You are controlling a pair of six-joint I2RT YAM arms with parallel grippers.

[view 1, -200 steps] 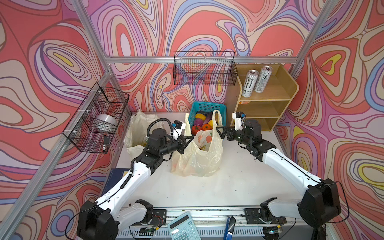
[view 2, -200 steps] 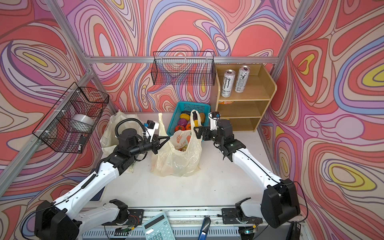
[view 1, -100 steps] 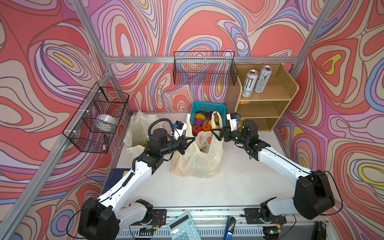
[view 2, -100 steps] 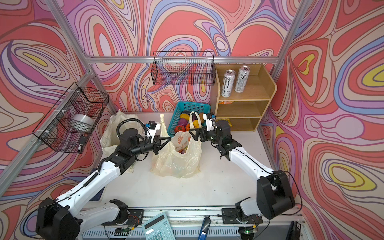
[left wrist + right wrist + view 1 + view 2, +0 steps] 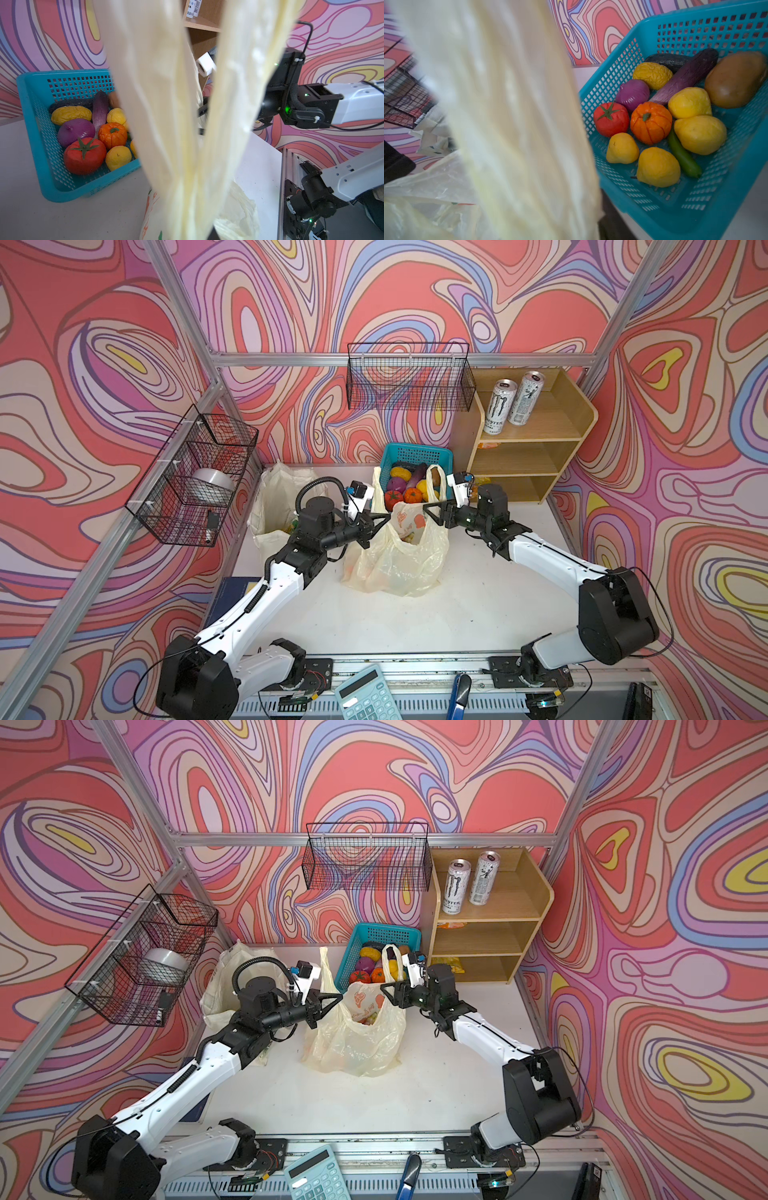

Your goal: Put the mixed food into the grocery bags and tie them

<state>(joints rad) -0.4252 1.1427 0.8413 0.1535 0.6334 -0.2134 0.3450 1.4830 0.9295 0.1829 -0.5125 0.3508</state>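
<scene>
Holding thin translucent pale-yellow plastic carrier bag (image 5: 399, 560) upright on white tabletop (image 5: 478, 593): left tool (image 5: 385, 519) pressed together on one handle, likely keeping mouth open; right tool (image 5: 428, 511) at opposite handle, cannot tell if pinching. Behind bag, glossy toy vegetables (image 5: 405, 489) lie in teal mesh basket (image 5: 419, 446).

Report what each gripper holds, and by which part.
Left gripper: shut on the plastic bag, at the base of its nearer loop handle. Right gripper: at the other handle's base; whether it grips cannot be told.
</scene>
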